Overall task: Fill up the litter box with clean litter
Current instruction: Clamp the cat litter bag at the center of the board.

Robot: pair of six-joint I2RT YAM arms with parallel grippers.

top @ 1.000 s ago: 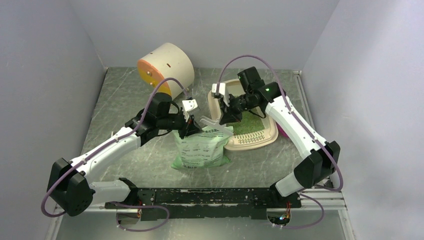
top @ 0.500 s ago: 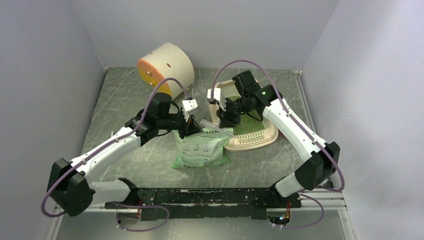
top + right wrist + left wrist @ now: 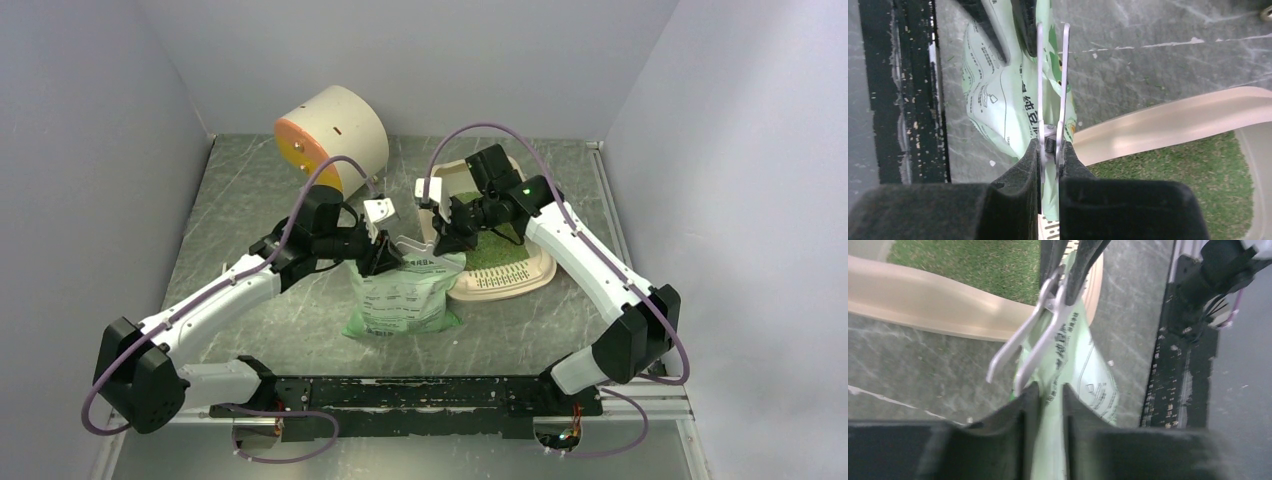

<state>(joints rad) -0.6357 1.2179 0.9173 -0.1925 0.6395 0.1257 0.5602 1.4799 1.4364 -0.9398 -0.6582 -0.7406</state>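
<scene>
The beige litter box (image 3: 503, 288) lies right of centre with a bed of green clean litter (image 3: 497, 250) inside. Beside its near-left corner stands a light-green bag (image 3: 400, 300). A white clip (image 3: 414, 246) sits on the bag's top edge. My left gripper (image 3: 388, 258) is slightly open around that top edge from the left; the bag (image 3: 1083, 380) passes between its fingers (image 3: 1048, 387). My right gripper (image 3: 441, 238) is shut on the clip's handles (image 3: 1049, 145). The clip's two thin arms (image 3: 1063, 75) stand apart along the bag (image 3: 998, 100). Litter (image 3: 1188, 170) and the box rim (image 3: 1173, 120) lie just behind.
A cream half-cylinder cabinet with an orange face (image 3: 335, 135) stands at the back left. The black base rail (image 3: 440, 395) runs along the near edge. Grey walls close in left, back and right.
My right gripper shifted slightly down and left, opened briefly and closed on the clip. The clip now stands more upright. The left arm has hardly moved.
</scene>
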